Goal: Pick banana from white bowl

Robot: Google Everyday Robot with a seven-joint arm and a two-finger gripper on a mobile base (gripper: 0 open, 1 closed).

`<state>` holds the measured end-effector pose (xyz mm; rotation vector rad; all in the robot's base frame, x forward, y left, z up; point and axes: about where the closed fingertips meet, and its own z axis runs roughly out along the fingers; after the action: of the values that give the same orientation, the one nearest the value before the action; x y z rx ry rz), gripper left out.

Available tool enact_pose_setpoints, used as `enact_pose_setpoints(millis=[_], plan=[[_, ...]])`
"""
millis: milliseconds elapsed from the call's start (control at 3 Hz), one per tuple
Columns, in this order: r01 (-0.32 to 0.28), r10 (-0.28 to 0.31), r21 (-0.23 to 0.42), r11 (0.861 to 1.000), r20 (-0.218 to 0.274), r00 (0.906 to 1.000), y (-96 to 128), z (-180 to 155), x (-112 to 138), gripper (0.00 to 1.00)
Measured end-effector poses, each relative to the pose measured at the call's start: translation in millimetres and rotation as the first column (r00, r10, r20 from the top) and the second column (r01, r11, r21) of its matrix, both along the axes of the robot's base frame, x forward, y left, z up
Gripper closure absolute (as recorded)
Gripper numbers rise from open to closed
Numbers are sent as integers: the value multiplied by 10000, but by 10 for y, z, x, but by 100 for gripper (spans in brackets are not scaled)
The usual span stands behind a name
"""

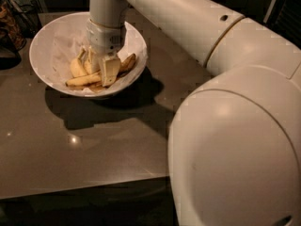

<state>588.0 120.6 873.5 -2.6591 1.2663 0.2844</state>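
The white bowl (pixel 33 55) stands on the dark table at the upper left, lined with crumpled white paper. Several bananas lie in it. The banana (pixel 83 80), long and pale yellow, lies across the bowl's bottom toward the front left. A stubbier banana (pixel 76 68) lies behind it and another (pixel 128 62) leans at the right. My gripper (pixel 101 70) points straight down inside the bowl, among the bananas, right at the long banana's right end. It hides the fruit beneath it.
The dark glossy table (pixel 94 149) runs to a front edge low in the view. My bulky white arm (pixel 235 140) fills the right side. Dark clutter (pixel 11 27) sits at the far left beside the bowl.
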Motion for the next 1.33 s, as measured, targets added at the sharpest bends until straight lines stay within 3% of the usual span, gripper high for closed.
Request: enact_pose_setpoints(millis=[333,667,1000,1333], plan=[[257,-258,79,9996,152,9996,16,84,-26,100],[582,-612,356,9977,904,9940,27,525,-225,100],[582,-612,357,9977,904,9940,27,526,-226,100],[663,-710,536,9964,901,9934,31,689,-417,100]])
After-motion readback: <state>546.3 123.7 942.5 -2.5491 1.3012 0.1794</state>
